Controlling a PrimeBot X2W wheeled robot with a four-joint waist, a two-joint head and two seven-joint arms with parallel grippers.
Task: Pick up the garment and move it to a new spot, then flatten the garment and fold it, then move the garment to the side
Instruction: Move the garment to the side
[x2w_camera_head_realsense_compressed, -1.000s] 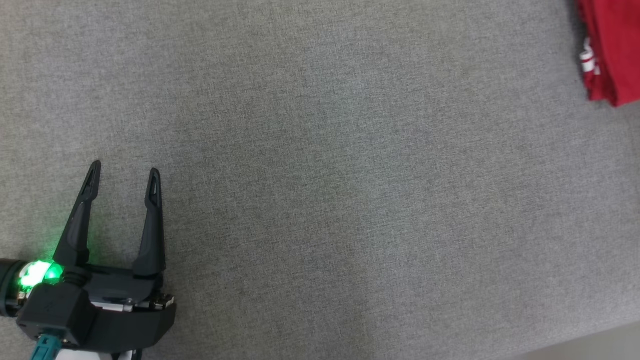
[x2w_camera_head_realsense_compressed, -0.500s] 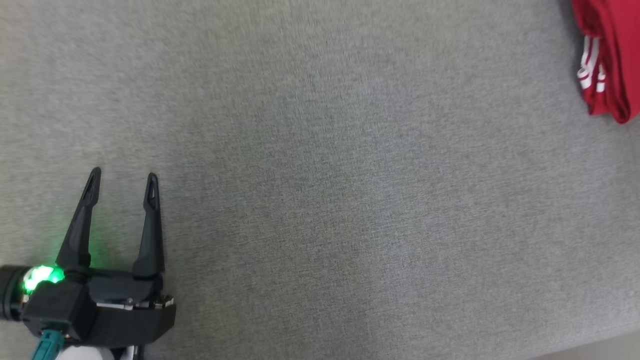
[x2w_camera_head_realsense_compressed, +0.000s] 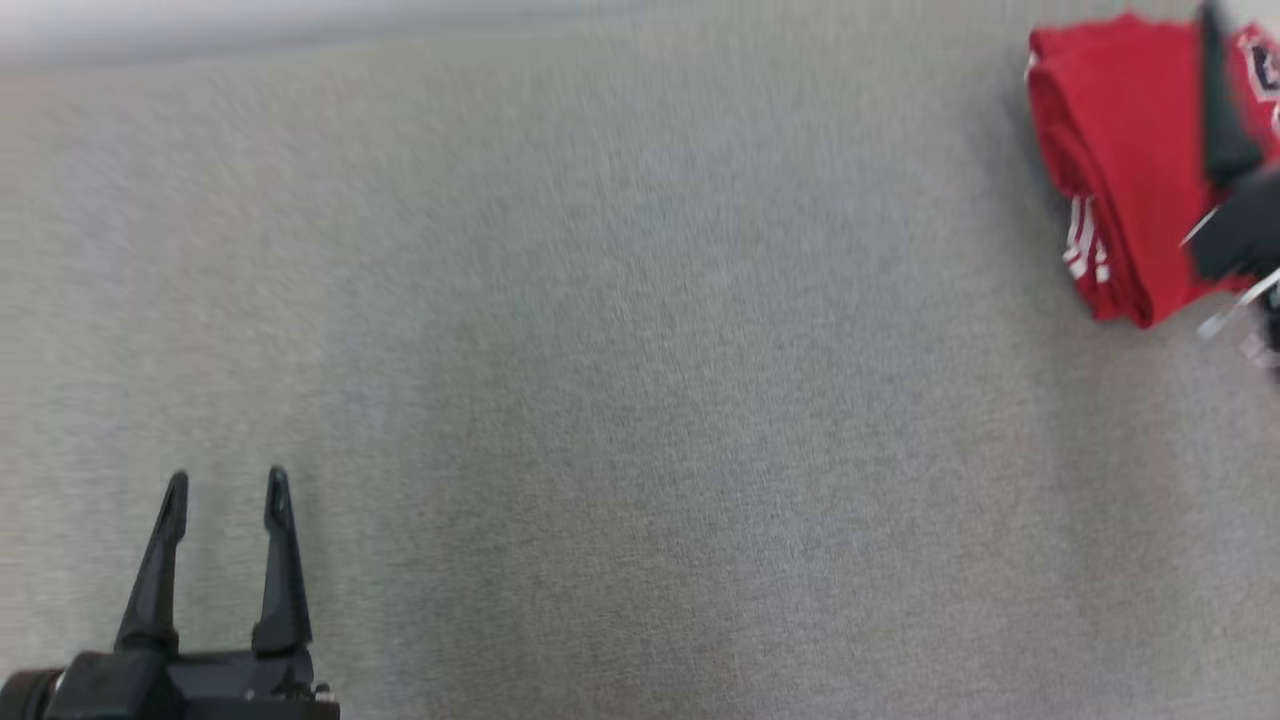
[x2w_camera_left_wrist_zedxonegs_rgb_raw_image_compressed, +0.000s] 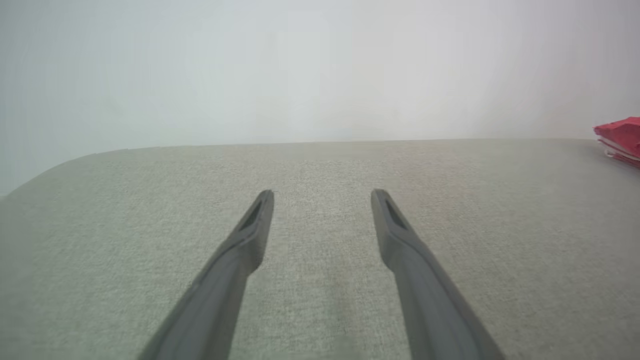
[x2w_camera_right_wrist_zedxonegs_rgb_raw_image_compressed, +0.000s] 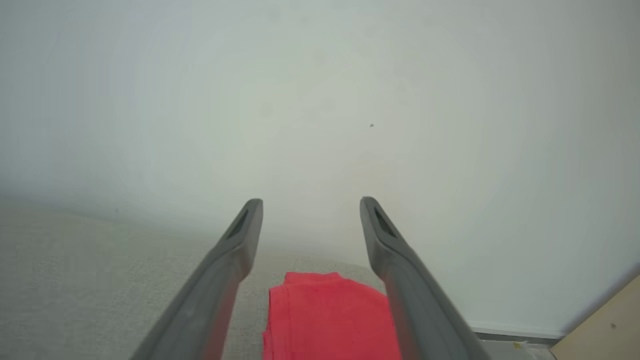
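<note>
The garment (x2w_camera_head_realsense_compressed: 1120, 150) is red with white stripes and lies folded in a small stack at the far right of the grey fabric surface (x2w_camera_head_realsense_compressed: 640, 350). Its edge also shows in the left wrist view (x2w_camera_left_wrist_zedxonegs_rgb_raw_image_compressed: 620, 132). My right gripper (x2w_camera_right_wrist_zedxonegs_rgb_raw_image_compressed: 311, 201) is open above the garment (x2w_camera_right_wrist_zedxonegs_rgb_raw_image_compressed: 325, 315), with nothing between its fingers. One dark finger (x2w_camera_head_realsense_compressed: 1222, 120) of it appears blurred over the cloth in the head view. My left gripper (x2w_camera_head_realsense_compressed: 227, 476) stands open and empty at the lower left, far from the garment. Its two fingertips (x2w_camera_left_wrist_zedxonegs_rgb_raw_image_compressed: 324, 192) hover over bare fabric.
The surface's far edge runs along the top of the head view, with a pale wall (x2w_camera_right_wrist_zedxonegs_rgb_raw_image_compressed: 320, 100) behind it. A tan strip (x2w_camera_right_wrist_zedxonegs_rgb_raw_image_compressed: 605, 330) shows past the surface's right end. Bare grey fabric stretches between the two grippers.
The head camera has moved, so the garment and the left gripper sit lower in the picture. More of the garment shows, and a finger of my right gripper has come into view over it.
</note>
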